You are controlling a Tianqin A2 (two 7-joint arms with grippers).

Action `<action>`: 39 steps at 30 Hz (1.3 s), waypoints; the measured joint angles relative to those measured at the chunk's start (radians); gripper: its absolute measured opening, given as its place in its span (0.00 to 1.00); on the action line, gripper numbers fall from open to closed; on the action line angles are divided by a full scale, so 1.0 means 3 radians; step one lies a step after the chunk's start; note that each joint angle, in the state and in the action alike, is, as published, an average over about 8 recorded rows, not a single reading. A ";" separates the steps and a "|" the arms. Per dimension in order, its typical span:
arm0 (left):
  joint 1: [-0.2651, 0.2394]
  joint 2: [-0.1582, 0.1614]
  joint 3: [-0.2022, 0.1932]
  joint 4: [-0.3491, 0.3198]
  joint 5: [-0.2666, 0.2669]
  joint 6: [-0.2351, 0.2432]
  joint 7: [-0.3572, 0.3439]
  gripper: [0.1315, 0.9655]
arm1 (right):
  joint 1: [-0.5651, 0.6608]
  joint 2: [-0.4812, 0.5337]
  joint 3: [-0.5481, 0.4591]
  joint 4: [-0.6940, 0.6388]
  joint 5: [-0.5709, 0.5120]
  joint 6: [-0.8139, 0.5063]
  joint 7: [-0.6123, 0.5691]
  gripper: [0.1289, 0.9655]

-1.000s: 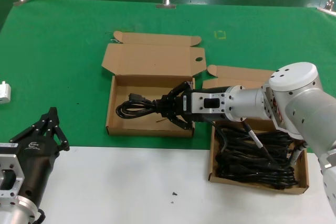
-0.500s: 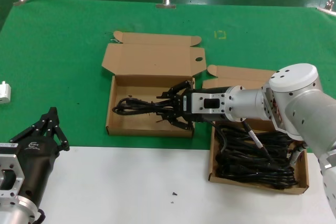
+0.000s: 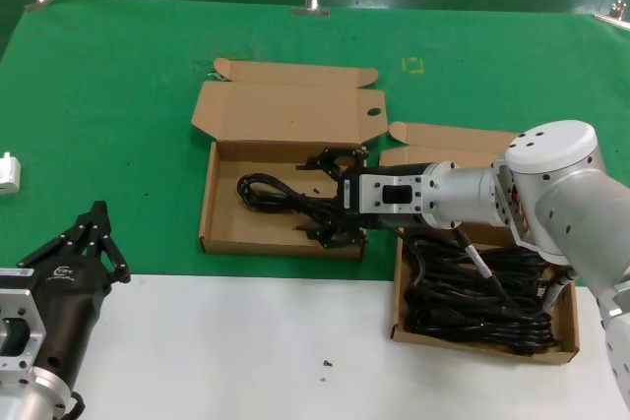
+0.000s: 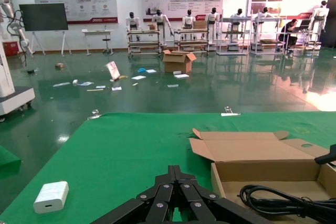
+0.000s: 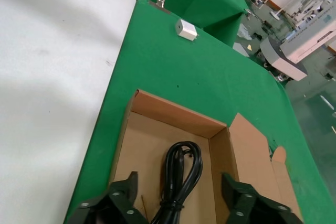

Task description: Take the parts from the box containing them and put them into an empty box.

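A: Right pincer [image 3: 333, 196] stands over the near-right corner of the left box [image 3: 228, 240], fingers spread wide apart; the cable bundle [image 3: 281, 196] lies on that box's floor between them, apparently let go. Left pincer [image 3: 96, 235] is parked high at the desk's [image 3: 246, 341] near-left edge, fingers together.

B: Advice for the step?

A: Lift straight up so no finger snags a loop, then cross to the right box [image 3: 482, 336], where the other cables [image 3: 477, 292] lie heaped.

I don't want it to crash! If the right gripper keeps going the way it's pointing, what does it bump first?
Probably the cable bundle lying between the open right gripper's fingers. Beyond that comes the far wall of the cardboard box, though depth is hard to judge.
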 joint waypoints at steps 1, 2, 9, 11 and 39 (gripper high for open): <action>0.0000 0.0000 0.0000 0.0000 0.0000 0.0000 0.0000 0.01 | -0.0001 0.0001 0.0003 0.0000 0.0002 -0.0003 -0.0001 0.41; 0.0000 0.0000 0.0000 0.0000 0.0000 0.0000 0.0000 0.01 | -0.0001 0.0002 0.0006 0.0000 0.0003 -0.0006 -0.0003 0.44; 0.0000 0.0000 0.0000 0.0000 0.0000 0.0000 0.0000 0.01 | -0.0005 0.0012 0.0038 0.0001 0.0029 -0.0052 -0.0026 0.61; 0.0000 0.0000 0.0000 0.0000 0.0000 0.0000 0.0000 0.01 | -0.0005 0.0014 0.0045 0.0001 0.0035 -0.0062 -0.0033 0.67; 0.0000 0.0000 0.0000 0.0000 0.0000 0.0000 0.0000 0.16 | -0.0005 0.0015 0.0048 0.0001 0.0039 -0.0068 -0.0036 1.00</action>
